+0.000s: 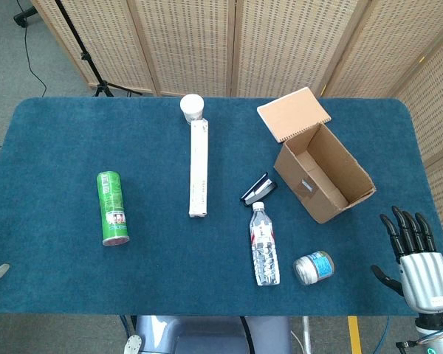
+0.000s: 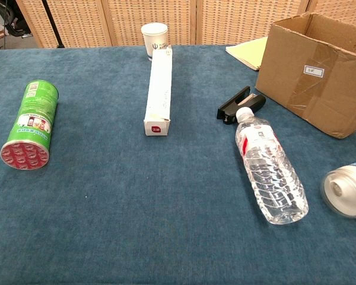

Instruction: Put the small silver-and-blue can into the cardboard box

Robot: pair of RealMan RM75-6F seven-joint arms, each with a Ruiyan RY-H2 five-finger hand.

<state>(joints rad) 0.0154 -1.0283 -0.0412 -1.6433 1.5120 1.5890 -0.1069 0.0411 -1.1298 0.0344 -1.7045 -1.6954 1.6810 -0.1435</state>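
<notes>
One can (image 1: 314, 267), silver and blue, lies on its side on the table (image 1: 52, 162), just right of a water bottle (image 1: 263, 244) and near the open box (image 1: 323, 172). Right hand (image 1: 416, 262) hovers at the table's right edge, fingers spread, holding nothing. Left hand barely visible; state unclear.

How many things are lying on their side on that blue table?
4: the green canister at left, the long white box in the middle, the water bottle and the small silver-and-blue can beside it, near the right hand.
</notes>
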